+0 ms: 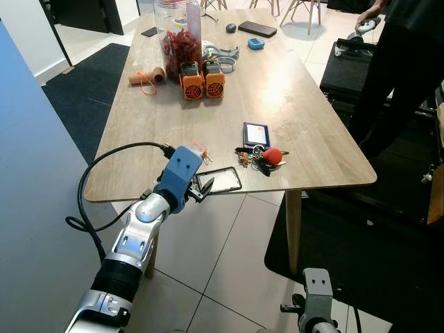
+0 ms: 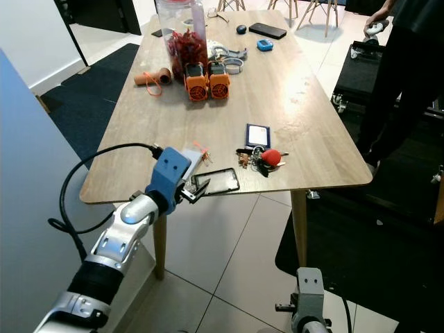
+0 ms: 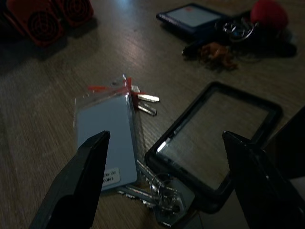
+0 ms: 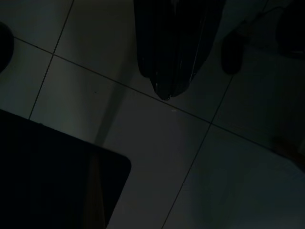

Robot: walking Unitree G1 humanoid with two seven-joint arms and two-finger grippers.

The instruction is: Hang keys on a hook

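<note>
Left hand (image 3: 162, 181), fingers spread wide, above tagged keys (image 3: 143, 191) on table (image 1: 305, 118).

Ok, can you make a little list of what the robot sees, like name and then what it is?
table: long wooden table, robot stands at its near end
left tool: open, low over the table's near edge
keys under it: keys with a clear card tag, lying flat, not held
next to them: black-framed rectangle at the table edge
other bunch: keys with a red ball, beside a blue card
far end: jar of red things, two orange blocks
right tool: fingers together, hanging over the floor tiles
person: standing by the table's right side
</note>
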